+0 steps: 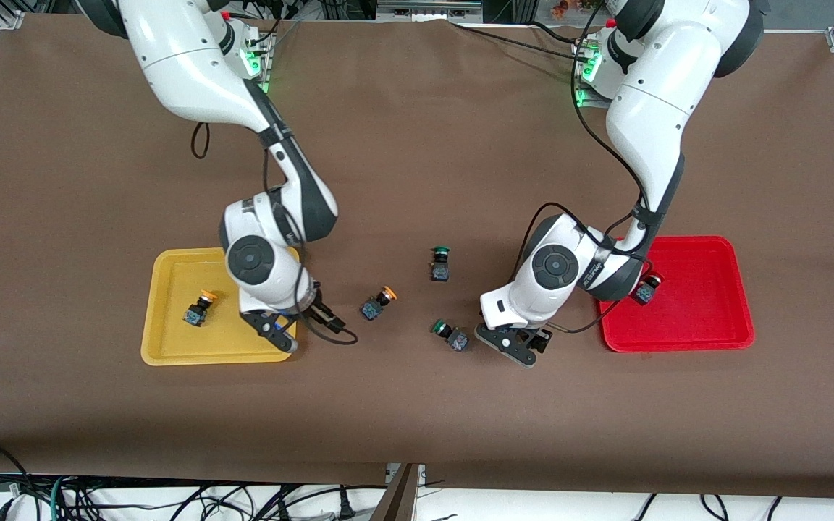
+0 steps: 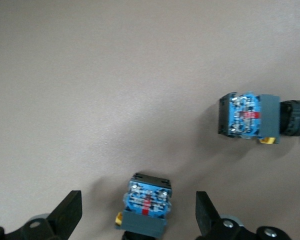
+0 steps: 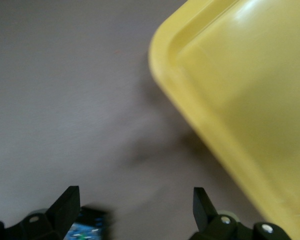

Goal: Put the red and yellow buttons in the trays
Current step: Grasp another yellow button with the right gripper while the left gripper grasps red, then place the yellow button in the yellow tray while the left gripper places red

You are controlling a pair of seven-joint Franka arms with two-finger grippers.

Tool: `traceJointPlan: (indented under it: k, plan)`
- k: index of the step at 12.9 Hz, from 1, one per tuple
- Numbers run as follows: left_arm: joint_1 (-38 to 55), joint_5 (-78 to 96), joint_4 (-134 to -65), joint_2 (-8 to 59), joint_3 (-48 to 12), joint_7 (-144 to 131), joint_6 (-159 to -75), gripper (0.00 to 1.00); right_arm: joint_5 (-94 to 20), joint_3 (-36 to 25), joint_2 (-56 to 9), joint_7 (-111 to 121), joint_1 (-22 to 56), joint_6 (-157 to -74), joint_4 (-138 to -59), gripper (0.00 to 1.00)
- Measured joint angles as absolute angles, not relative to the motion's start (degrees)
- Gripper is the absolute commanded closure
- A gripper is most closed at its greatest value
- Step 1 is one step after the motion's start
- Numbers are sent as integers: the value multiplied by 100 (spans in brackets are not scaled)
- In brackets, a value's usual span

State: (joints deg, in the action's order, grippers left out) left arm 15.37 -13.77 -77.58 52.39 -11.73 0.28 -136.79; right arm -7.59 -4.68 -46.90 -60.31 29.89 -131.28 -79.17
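Note:
The yellow tray (image 1: 171, 354) holds one yellow button (image 1: 198, 307). A second yellow button (image 1: 378, 302) lies on the table between the tray and the green ones. The red tray (image 1: 706, 318) holds one red button (image 1: 647, 288). My right gripper (image 1: 279, 334) is open over the yellow tray's corner (image 3: 250, 75); the right wrist view (image 3: 134, 200) shows a blurred button (image 3: 87, 227) beside one finger. My left gripper (image 1: 518, 347) is open, and the left wrist view (image 2: 139, 205) shows it astride a blue-faced button (image 2: 145, 207) with its cap hidden.
Two green-capped buttons lie mid-table, one (image 1: 440, 263) farther from the front camera and one (image 1: 451, 335) beside my left gripper; the latter also shows in the left wrist view (image 2: 255, 116). Brown cloth covers the table (image 1: 417, 420).

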Motion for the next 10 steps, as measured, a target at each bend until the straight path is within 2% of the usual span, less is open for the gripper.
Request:
traceJointPlan:
  k: [1, 2, 4, 5, 6, 7, 8, 10]
  plan:
    - [1538, -1380, -7763, 5239, -1174, 30, -13679, 8, -759, -468, -4774, -6236, 3100, -13249, -7846, 0]
    - [1550, -1390, -7789, 5245, -1174, 32, -13677, 39, -759, -468, -4878, -6389, 3201, -13286, -7717, 0]
    - [1578, -1514, -7877, 5263, -1182, 33, -13677, 61, -757, -473, -5130, -6566, 3404, -13300, -7422, 0]
    - [1579, -1547, -7920, 5264, -1185, 33, -13677, 80, -756, -475, -5249, -6605, 3496, -13305, -7330, 2]
    - [1574, -1553, -7944, 5265, -1182, 33, -13677, 95, -755, -477, -5356, -6633, 3569, -13330, -7277, 30]
    - [1558, -1554, -7949, 5265, -1176, 33, -13677, 98, -753, -481, -5435, -6648, 3610, -13367, -7255, 74]
    - [1524, -1554, -7947, 5258, -1178, 35, -13677, 100, -751, -484, -5490, -6648, 3618, -13397, -7253, 99]
    - [1392, -1555, -7936, 5172, -1198, 101, -13430, 100, -751, -507, -5532, -6647, 3616, -13403, -7252, 100]
